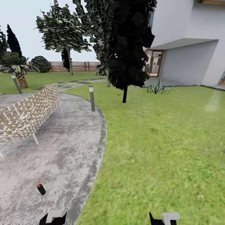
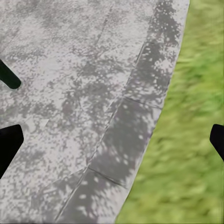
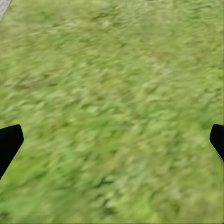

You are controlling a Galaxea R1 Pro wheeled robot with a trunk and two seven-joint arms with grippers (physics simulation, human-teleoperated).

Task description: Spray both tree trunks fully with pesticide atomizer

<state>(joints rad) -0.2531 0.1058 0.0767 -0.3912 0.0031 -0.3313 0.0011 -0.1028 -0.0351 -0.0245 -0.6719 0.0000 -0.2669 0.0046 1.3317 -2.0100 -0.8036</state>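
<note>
Grey paving (image 1: 62,150) holds one dark green pesticide atomizer (image 1: 41,189) with a red cap, standing just ahead of the left gripper (image 1: 53,217). Two bollards (image 1: 91,98) and one woven bench (image 1: 29,112) stand further along it, with a near-black tree (image 1: 128,47) on the lawn (image 1: 162,150). Both the left gripper and the right gripper (image 1: 164,217) hang wide apart and empty, the right one over grass.

My head camera looks forward and down across grey paving (image 1: 53,147) and lawn (image 1: 162,140) toward the house (image 1: 187,40). My left wrist camera looks close down on the paving's edge (image 2: 126,135); my right wrist camera looks close down on grass (image 3: 112,102).
</note>
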